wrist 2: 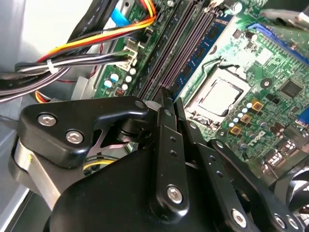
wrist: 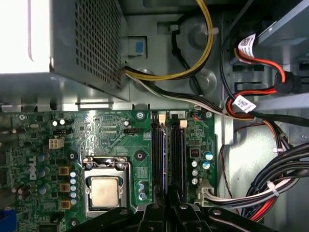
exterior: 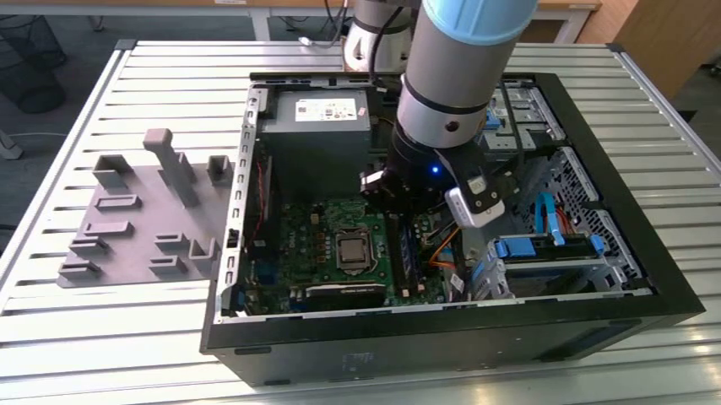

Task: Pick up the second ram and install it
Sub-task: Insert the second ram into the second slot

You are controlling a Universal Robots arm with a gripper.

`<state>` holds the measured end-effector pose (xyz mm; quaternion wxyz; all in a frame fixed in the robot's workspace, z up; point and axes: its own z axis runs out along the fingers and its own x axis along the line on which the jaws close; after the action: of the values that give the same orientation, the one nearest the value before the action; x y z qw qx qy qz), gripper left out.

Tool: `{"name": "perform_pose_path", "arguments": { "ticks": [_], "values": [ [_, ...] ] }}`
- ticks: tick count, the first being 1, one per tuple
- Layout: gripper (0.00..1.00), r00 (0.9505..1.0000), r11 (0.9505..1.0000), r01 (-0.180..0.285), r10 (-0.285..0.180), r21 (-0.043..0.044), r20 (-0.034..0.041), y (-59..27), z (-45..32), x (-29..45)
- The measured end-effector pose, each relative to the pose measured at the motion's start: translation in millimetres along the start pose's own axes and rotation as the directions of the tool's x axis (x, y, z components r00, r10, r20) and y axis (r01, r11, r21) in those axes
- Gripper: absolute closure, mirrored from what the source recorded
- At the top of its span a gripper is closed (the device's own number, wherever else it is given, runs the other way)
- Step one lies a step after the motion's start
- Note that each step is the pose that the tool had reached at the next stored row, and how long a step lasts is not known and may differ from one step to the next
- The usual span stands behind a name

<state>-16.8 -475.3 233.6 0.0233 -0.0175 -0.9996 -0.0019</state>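
Gripper (wrist 2: 166, 104) low over motherboard memory slots (wrist: 168, 154), fingers drawn together; unclear whether second ram is pinched

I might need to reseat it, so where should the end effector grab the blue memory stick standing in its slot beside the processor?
Grip the memory stick by its exposed top edge, pinching its flat faces, coming straight down. It stands on edge with black slots close alongside, so probably only the top is free.
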Motion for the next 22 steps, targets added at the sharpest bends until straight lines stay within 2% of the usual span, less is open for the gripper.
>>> {"name": "perform_pose_path", "arguments": {
  "ticks": [4,13,22],
  "values": [
    [0.86,1.0,1.0,0.002,-0.002,0.0,0.0,-1.9,3.2,0.0],
    [0.86,1.0,1.0,0.002,-0.002,-0.0002,-0.0002,-1.9,5.0,0.1],
    [0.86,0.9999,0.9999,0.012,-0.012,-0.0009,-0.0003,-2.0,15.4,0.3]
  ]
}}
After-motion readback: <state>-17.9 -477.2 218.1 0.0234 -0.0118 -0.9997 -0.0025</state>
